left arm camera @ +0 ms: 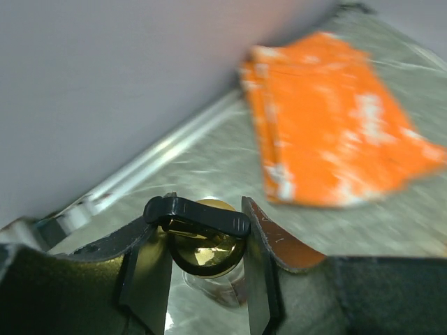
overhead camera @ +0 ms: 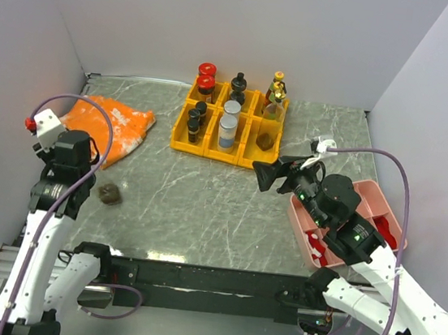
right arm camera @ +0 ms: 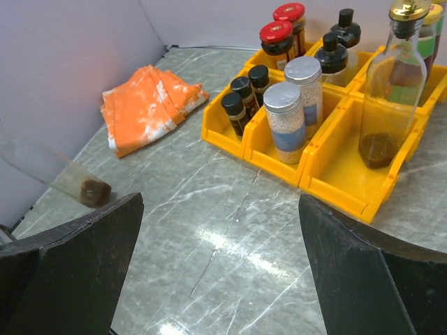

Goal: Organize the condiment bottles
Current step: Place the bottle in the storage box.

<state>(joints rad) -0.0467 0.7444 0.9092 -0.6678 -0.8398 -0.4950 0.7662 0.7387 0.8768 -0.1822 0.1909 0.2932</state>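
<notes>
We've got the clear glass bottle with a gold cap (left arm camera: 209, 246) at the left of the grey marbled tabletop (overhead camera: 203, 206). It's near the orange cloth (overhead camera: 111, 121) and well apart from the yellow six-bin rack (right arm camera: 335, 187). The left tool (left arm camera: 207, 225) is closed partway onto it, with fingers (left arm camera: 148, 272) against both sides of the cap end.

Hard to read:
- Left wrist view: a black loop (left arm camera: 199, 213) crosses the cap, and we can't tell what it belongs to. Only a bit of glass shows below.
- Top view: the left arm covers the bottle's neck, so we only get the brown-stained base.
- Right wrist view: the bottle is blurred and tilted, brown end low. It is lifted off the tabletop.

In the rack:
- two red-capped dark jars (right arm camera: 279, 38)
- two black-capped bottles (right arm camera: 334, 52)
- three small black-capped dark bottles (right arm camera: 241, 98)
- two silver-capped clear jars (right arm camera: 286, 118)
- a tall clear gold-capped bottle with brown dregs (right arm camera: 391, 91)
- behind it, a yellow-green-capped bottle (right arm camera: 434, 21), cut off by the frame edge

The right tool (right arm camera: 218, 206) is spread wide with nothing in it. It hangs between the rack and the pink tray (overhead camera: 375, 198) of red-and-white packets (overhead camera: 315, 248). Its fingers block both lower corners of its own view.
</notes>
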